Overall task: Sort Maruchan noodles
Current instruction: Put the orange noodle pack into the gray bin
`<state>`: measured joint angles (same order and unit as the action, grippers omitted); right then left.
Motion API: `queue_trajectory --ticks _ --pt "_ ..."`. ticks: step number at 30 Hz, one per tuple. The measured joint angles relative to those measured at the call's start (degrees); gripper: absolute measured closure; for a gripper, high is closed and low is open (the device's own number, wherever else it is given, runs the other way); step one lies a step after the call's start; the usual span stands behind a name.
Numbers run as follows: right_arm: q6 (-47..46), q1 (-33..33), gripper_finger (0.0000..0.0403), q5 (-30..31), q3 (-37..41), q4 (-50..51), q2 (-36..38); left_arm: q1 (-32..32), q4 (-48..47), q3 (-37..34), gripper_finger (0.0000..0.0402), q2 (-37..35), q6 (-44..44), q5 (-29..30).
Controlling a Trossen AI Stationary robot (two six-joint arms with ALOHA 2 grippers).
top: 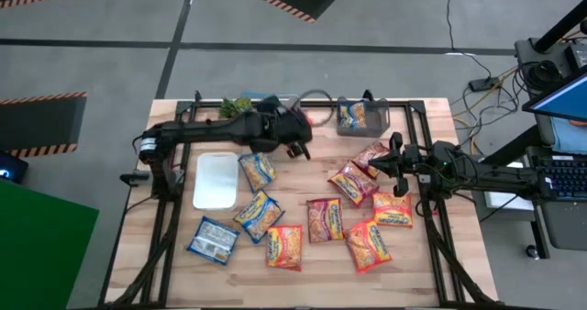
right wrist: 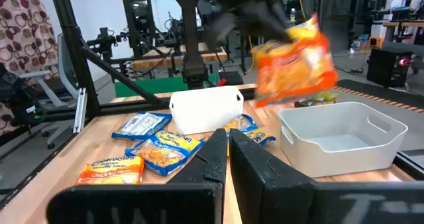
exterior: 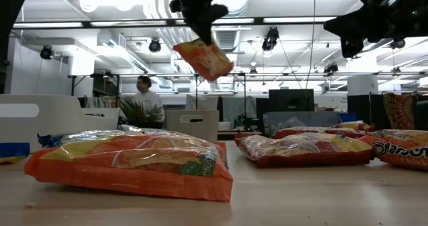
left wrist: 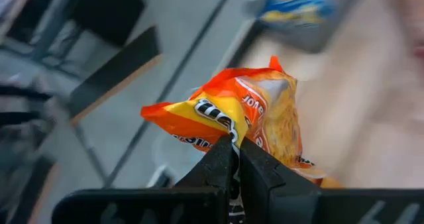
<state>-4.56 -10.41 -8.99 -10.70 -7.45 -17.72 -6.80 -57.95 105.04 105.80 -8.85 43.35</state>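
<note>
Crinkly orange-yellow noodle packet [left wrist: 245,121] dangles, pinched by left jaws.

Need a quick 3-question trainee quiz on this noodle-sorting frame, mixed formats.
1. True or false: the left gripper is shut on an orange noodle packet held up off the table.
2. Multiple choice: the right gripper is A) shut on a blue packet, B) shut and empty, C) open.
3. Fill in: the bin at the table's far edge holds a ___-and-yellow packet.

Key: 1 true; 2 B; 3 blue.
</note>
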Motion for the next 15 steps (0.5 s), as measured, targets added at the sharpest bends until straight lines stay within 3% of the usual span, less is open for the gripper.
queue_trajectory --ticks 8,15 --pt "0.0 0.0 0.0394 0.0 0.0 0.0 0.0 -10.5 -1.0 -4.2 0.0401 0.2 -4.6 0.2" --pt "0.1 0.0 0.0394 0.0 0.0 0.0 0.0 -15.6 5.1 -9.0 0.0401 0.6 -5.2 -7.6"
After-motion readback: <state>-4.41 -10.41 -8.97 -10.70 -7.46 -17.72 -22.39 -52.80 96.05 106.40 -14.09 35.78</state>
